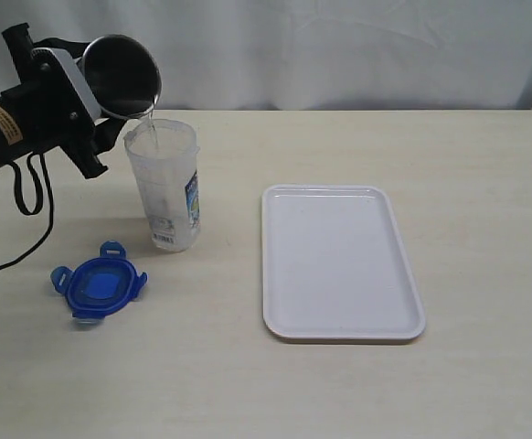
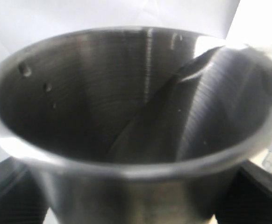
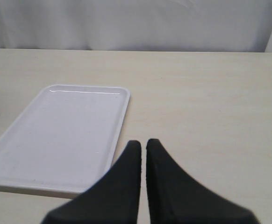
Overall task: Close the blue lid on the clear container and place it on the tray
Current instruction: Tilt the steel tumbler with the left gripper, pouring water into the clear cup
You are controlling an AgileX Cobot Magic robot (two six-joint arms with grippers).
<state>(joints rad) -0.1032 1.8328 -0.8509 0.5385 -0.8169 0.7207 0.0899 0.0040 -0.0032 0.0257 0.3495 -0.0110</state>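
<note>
One big beige table (image 1: pixel 485 183) fills the exterior view, with the white tray (image 1: pixel 342 263) lying flat just right of centre. Upper left, the left gripper (image 1: pixel 90 117) is clamped round a steel cup (image 1: pixel 122 75), tipped so a thin stream of water (image 1: pixel 152 123) runs into the clear container (image 1: pixel 165 187), which stands upright and open, left of centre. The blue lid (image 1: pixel 99 284) lies flat on the table, lower left, apart from the container. The right gripper (image 3: pixel 143 149), seen only in its wrist view, has its fingers pressed together near a tray corner.

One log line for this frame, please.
left gripper tilts steel cup over clear container, pouring | blue lid off, on table | right gripper shut near tray
</note>
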